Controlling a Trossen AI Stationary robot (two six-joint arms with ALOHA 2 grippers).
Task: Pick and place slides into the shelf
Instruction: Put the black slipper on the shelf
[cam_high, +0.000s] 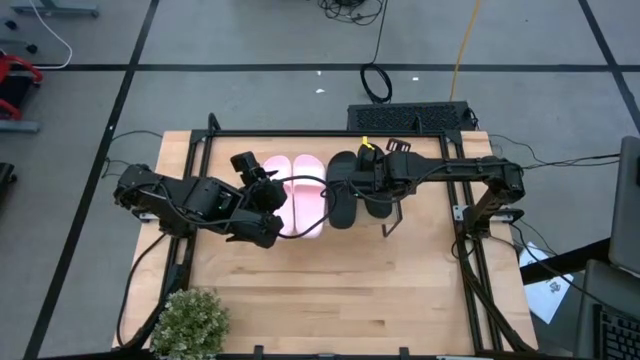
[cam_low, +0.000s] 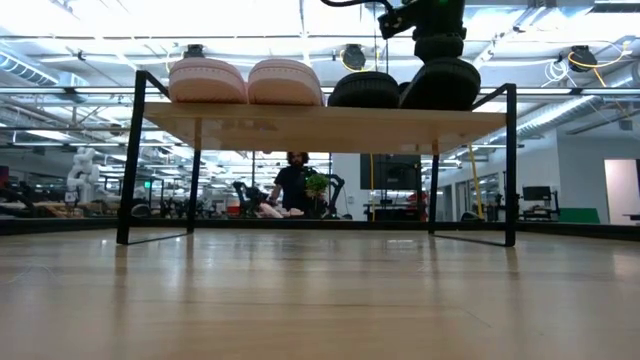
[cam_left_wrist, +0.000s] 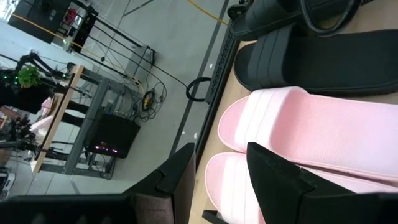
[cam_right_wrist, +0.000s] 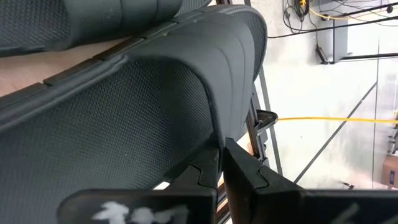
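4 slides are sitting in a row on the shelf (cam_low: 320, 126): 2 pink slides (cam_high: 298, 205) on the left, 2 black slides (cam_high: 352, 186) on the right. The right gripper (cam_right_wrist: 219, 163) is clenching the strap of the outer black slide (cam_right_wrist: 124, 118). The left gripper (cam_left_wrist: 217, 171) is hovering released beside the pink pair.

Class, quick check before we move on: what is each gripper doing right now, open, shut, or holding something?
Left gripper: open, holding nothing, at the pink slides on the shelf.
Right gripper: shut on the edge of a black slide.
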